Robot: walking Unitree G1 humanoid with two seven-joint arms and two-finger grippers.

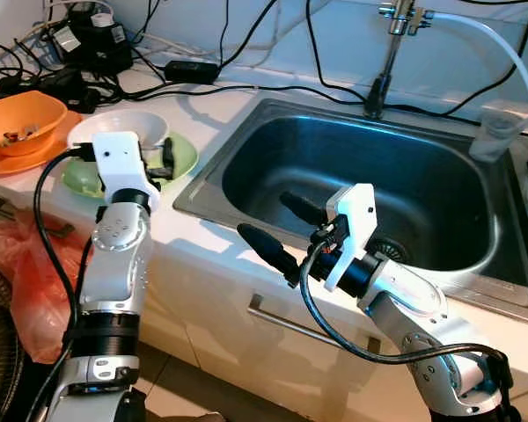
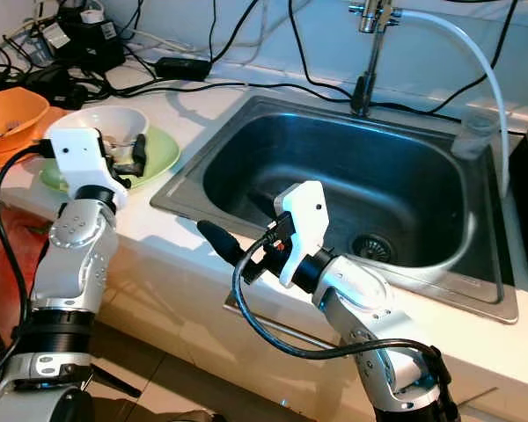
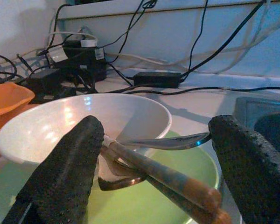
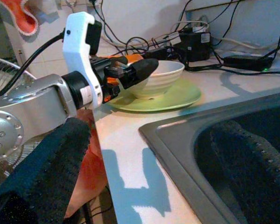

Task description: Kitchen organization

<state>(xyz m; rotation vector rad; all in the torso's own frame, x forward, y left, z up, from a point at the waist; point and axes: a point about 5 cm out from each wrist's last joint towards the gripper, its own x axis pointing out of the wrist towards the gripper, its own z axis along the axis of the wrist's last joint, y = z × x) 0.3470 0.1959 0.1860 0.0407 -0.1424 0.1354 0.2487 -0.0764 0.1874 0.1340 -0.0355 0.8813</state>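
Your main things sit on the counter to the left of the sink: a white round bowl [image 1: 119,126] standing on a flat light-green plate [image 1: 183,156]. Above the plate, between your left gripper's fingers, are a shiny metal spoon [image 3: 170,141] and a pair of brown wooden chopsticks [image 3: 177,186]. The bowl and plate are probably stacked this way because someone finished eating and left them to be cleared.

Your left gripper [image 3: 154,172] is right at the plate's edge. Its two black fingers [image 3: 65,172] are spread wide, one on each side of the chopsticks and spoon, and they hold them. It already has those sticks, so hold them gently, because they could roll or slip.

Your right gripper [image 1: 277,230] hovers over the front edge of the big steel sink [image 1: 246,145]. Its fingers are spread apart too, and it carries nothing. It seems to be waiting there, maybe to take things toward the sink.

Farther left is an orange plastic bowl [image 1: 22,119] with some scraps inside, on an orange plate. Behind it are black power boxes and tangled black cables [image 1: 88,40]. A metal tap [image 1: 396,26] with a white hose stands behind the sink. An orange plastic bag [image 1: 22,281] hangs below the counter.

No brand names or words can be read anywhere.
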